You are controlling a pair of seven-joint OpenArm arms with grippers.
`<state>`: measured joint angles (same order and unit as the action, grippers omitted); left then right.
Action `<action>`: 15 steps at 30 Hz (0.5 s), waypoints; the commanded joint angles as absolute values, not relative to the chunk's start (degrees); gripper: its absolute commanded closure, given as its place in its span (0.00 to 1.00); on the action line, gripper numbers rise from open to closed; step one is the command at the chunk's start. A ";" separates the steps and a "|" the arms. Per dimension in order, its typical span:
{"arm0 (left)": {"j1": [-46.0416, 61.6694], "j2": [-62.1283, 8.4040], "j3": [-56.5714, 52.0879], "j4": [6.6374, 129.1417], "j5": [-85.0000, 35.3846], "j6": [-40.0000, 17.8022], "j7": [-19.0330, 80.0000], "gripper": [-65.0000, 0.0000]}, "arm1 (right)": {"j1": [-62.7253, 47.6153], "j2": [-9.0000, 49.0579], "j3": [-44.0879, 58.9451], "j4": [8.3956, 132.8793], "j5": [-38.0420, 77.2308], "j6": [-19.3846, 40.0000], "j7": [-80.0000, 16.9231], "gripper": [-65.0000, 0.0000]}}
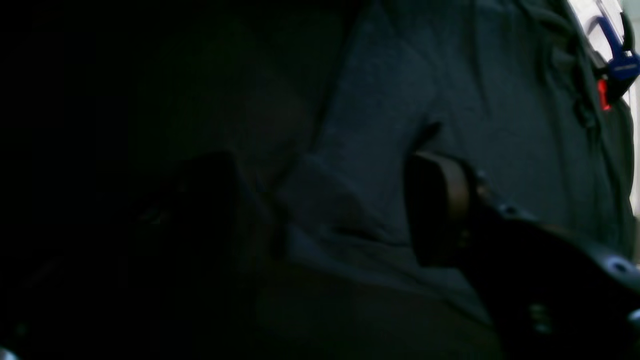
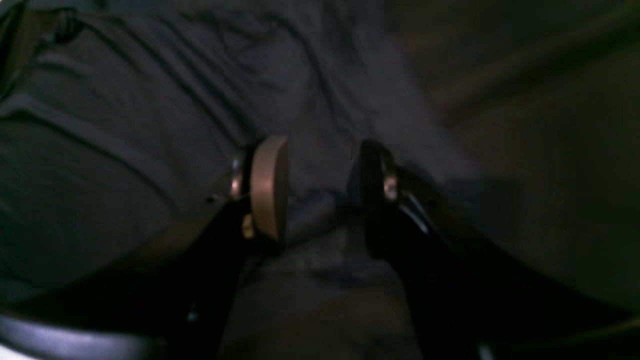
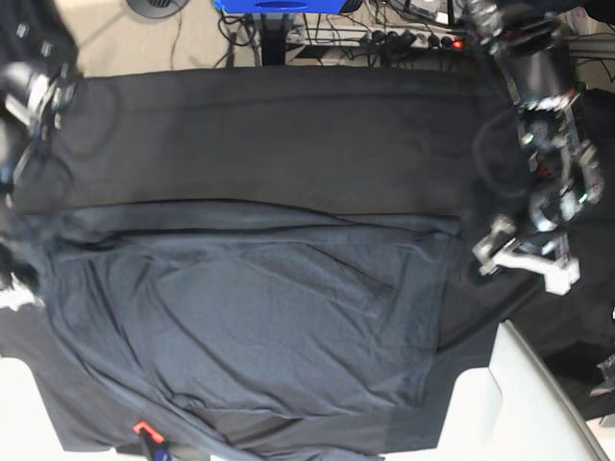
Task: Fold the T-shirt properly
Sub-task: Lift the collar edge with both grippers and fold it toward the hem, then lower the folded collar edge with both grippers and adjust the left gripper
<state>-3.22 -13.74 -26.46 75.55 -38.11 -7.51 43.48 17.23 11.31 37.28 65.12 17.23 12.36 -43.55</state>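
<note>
The dark slate-grey T-shirt (image 3: 259,317) lies spread flat across the middle and front of the black table cloth (image 3: 269,134), with soft creases. My left gripper (image 1: 325,210) hovers low over the T-shirt (image 1: 380,100) near its edge, jaws wide apart and nothing between them. In the base view the left gripper (image 3: 500,252) sits at the shirt's right edge. The right gripper (image 2: 320,195) stands with its pads (image 2: 270,190) apart over the T-shirt (image 2: 125,125); a low ridge of cloth lies loose in the gap. In the base view the right arm (image 3: 14,288) shows only at the left border.
A blue clamp with a red tip (image 1: 620,65) grips the cloth at the table edge, seen also as a clamp (image 3: 142,429) at the front. White table corners (image 3: 500,403) show at the bottom. Cables and a power strip (image 3: 413,38) run behind the table.
</note>
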 commanded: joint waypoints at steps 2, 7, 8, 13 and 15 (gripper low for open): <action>-0.75 -14.29 -26.51 79.69 -39.16 -8.22 42.68 0.13 | 14.29 9.27 42.33 70.81 21.23 12.79 -43.74 0.66; 8.04 -13.85 -26.51 87.08 -39.25 -8.57 42.68 0.08 | 8.84 5.58 50.15 72.66 29.32 13.14 -47.43 0.65; 9.45 -13.67 -26.51 87.87 -39.25 -9.98 42.68 0.09 | 8.22 5.41 51.12 71.60 30.73 13.23 -47.69 0.64; 13.32 -10.33 -32.57 87.25 -39.25 -21.67 43.03 0.10 | 6.90 5.85 52.18 64.48 36.62 13.32 -45.05 0.34; 13.85 -10.15 -34.15 86.46 -39.25 -24.04 43.12 0.10 | 6.90 5.93 52.18 62.55 36.70 13.32 -43.30 0.24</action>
